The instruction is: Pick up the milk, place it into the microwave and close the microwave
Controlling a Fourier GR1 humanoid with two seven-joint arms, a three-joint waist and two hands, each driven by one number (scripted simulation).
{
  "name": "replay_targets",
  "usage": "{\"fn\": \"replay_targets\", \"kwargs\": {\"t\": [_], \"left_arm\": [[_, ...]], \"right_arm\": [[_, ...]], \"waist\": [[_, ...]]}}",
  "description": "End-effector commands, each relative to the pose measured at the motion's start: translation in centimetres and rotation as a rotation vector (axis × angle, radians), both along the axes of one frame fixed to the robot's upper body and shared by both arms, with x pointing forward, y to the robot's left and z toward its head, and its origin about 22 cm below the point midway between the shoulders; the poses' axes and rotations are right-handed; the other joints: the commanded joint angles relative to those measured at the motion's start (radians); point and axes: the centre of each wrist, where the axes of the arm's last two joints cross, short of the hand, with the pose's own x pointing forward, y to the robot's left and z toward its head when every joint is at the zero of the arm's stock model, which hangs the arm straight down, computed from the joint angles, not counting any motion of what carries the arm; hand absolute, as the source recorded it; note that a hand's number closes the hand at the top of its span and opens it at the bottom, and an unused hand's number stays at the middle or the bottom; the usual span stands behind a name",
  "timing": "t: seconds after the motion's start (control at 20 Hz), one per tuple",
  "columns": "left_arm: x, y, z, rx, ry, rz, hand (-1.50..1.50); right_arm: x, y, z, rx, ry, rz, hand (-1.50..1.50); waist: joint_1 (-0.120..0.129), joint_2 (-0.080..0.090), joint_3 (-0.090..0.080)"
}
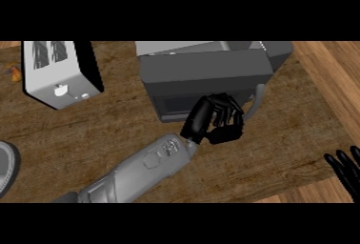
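- No readable text, brand, number or sign anywhere in view.
- Toaster [60, 71]: small pale knob and lever marks on its front, no legible lettering.
- Microwave [207, 76]: plain grey faces, no label visible.
- Forearm [144, 169]: embossed panel shapes only, no characters.

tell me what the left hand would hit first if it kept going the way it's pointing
Most likely the microwave: the left hand points up the view at its dark front, right beside it. Whether they already touch can't be told; depth is unclear from above.

Grey faceted forearm [141, 171] ends in a glossy black hand [215, 119].
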Motion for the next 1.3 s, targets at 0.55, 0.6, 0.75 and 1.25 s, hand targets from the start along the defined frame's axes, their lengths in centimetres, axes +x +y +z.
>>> {"fn": "replay_targets", "kwargs": {"t": [0.55,0.6,0.75,1.25], "left_arm": [[3.9,1.0,1.7,-0.121,0.047,0.084,1.5],[3.9,1.4,1.2,-0.136,0.057,0.093,1.5],[4.2,1.6,1.2,-0.167,0.082,0.144,1.5],[4.3,1.7,1.1,-0.2,0.024,0.204,1.5]], "right_arm": [[0.6,-0.4,2.2,0.002,-0.024,0.013,-1.5],[0.5,-0.4,2.7,0.006,-0.039,0.015,-1.5],[0.7,-0.4,2.8,0.015,-0.042,0.015,-1.5],[1.0,0.4,3.8,0.025,-0.073,0.111,-1.5]], "waist": [[-0.041,0.024,0.002],[-0.042,0.026,0.001],[-0.039,0.027,0.001],[-0.049,0.03,0.001]]}}
